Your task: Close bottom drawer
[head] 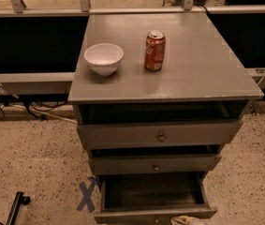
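Observation:
The bottom drawer (153, 191) of the grey cabinet is pulled far out, showing its dark empty box interior. Its slim front panel (132, 215) lies at the bottom edge of the view. My gripper (184, 220) shows only as a pale tip at the bottom edge, right at the drawer's front panel, right of its middle. The middle drawer (155, 164) and the top drawer (160, 135) stand slightly out, each with a small knob.
A white bowl (103, 58) and a red soda can (154, 50) stand on the cabinet top (197, 74). A blue tape X (86, 197) marks the speckled floor left of the drawer. A black bar (16, 207) lies at bottom left. Rails and cables run behind.

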`<state>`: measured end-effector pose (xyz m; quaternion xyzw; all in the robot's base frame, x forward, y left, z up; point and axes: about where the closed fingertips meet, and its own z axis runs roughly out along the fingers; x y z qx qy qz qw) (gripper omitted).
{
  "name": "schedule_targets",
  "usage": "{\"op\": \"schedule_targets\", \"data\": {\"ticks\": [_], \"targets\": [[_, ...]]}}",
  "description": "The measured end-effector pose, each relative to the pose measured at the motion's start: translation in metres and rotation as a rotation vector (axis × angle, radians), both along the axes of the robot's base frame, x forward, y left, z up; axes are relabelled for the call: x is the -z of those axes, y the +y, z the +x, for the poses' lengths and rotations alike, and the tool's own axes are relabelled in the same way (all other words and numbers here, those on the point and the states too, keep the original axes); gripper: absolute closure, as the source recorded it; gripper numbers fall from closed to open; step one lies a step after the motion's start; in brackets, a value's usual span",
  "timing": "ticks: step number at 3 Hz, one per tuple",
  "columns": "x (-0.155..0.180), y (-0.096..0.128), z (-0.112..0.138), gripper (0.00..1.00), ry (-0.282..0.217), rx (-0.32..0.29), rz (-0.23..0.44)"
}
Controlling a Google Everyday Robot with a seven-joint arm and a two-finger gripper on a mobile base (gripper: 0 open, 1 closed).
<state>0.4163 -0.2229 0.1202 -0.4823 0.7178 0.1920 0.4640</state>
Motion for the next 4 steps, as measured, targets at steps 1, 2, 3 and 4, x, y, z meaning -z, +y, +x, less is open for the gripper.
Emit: {"op": "schedule_targets", "data": {"ticks": [1, 2, 3, 4], "targets": [[-0.008, 0.01, 0.037, 1.0, -0.076, -0.001, 0.022], [-0.017, 0.016, 0.073, 1.0, -0.143, -0.001, 0.046], [-0.025, 0.021, 0.104, 1.0, -0.189, -0.01, 0.068], [-0.03, 0.025, 0.13, 1.0, -0.216, -0.032, 0.089]]}}
